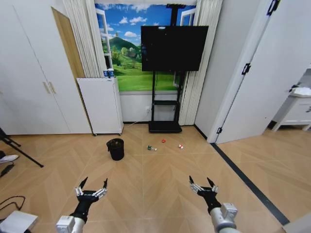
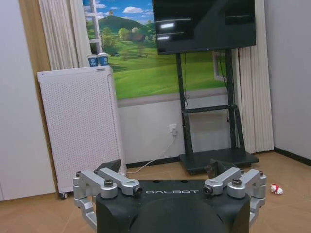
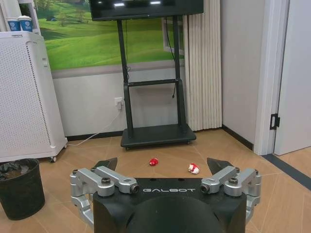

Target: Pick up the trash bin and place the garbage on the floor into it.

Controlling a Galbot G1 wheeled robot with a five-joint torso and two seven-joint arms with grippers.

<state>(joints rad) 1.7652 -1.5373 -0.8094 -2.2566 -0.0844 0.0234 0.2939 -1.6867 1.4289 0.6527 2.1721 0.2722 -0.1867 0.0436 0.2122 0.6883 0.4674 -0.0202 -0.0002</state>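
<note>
Both grippers, left [image 1: 92, 185] and right [image 1: 203, 183], hovered with fingers spread wide and empty over the near floor [image 1: 155, 179]. Farther off stood the trash bin [image 1: 115, 148], with the bottle [image 1: 152, 148], red scrap [image 1: 163, 141] and wrapper [image 1: 181, 146] lying to its right.

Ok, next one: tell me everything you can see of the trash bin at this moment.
The trash bin is a small round black container lined with a crinkled black bag that folds over its rim. It stands upright on the floor, a little in front of the white perforated appliance and much shorter than it. The litter lies off to one side, apart from it. Nothing touches the bin but the floor; the left gripper and right gripper are both open and well short of it.
</note>
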